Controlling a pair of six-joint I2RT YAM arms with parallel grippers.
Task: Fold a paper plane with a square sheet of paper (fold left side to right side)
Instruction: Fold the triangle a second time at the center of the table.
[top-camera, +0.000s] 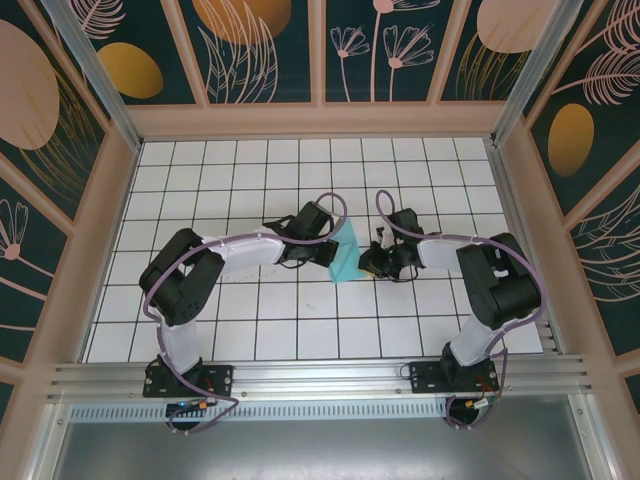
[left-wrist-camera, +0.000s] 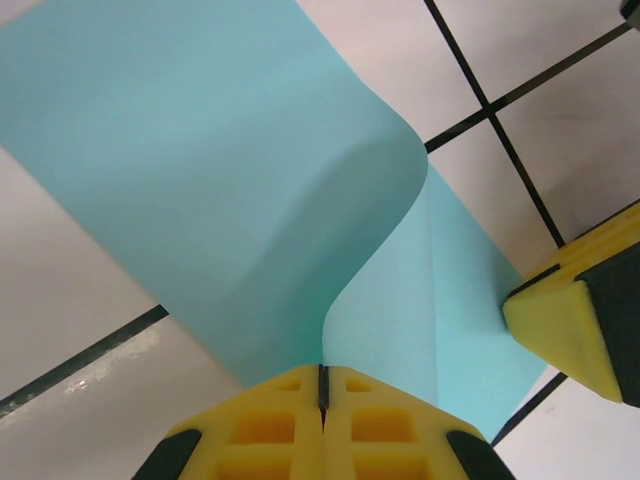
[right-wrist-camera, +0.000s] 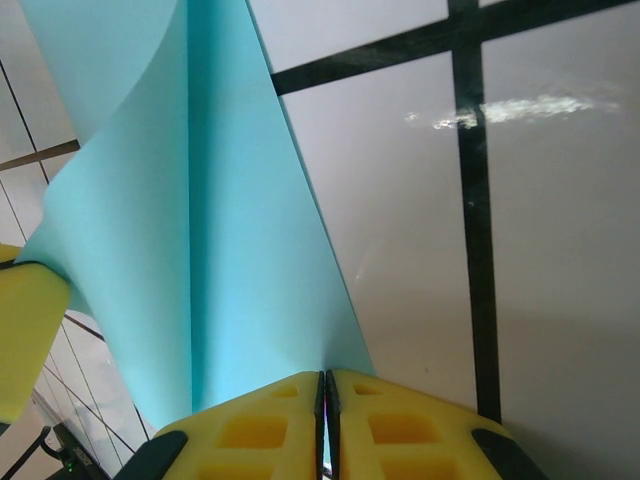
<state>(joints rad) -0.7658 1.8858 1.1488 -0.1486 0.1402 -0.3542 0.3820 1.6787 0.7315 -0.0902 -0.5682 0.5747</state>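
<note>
Two end effectors, one square sheet of paper (top-camera: 347, 256); count ends there. Sheet near centre of desk (top-camera: 200, 180), between the 2 arms, long axis running near edge to far edge, slightly skewed.

Left end effector (left-wrist-camera: 322, 388): pads together, clamped on sheet's left-hand edge. That flap lifted off desk, bowed in a soft S toward right side.

Right end effector (right-wrist-camera: 326, 392): pads slightly apart, low at sheet's right-hand margin, by the look of it. Lower layer flat on desk there.

Key relation: sheet lies to right of left end effector, to left of right one. Both touching paper, so neither arm nearer.

Judged: mid-fold, left to right. No crease pressed yet, flap rounded. Next move prob. turns on carrying left edge straight across, parallel to long axis, to meet right edge. Risk: flap twists, edges land skewed. Plane shape not yet formed.
</note>
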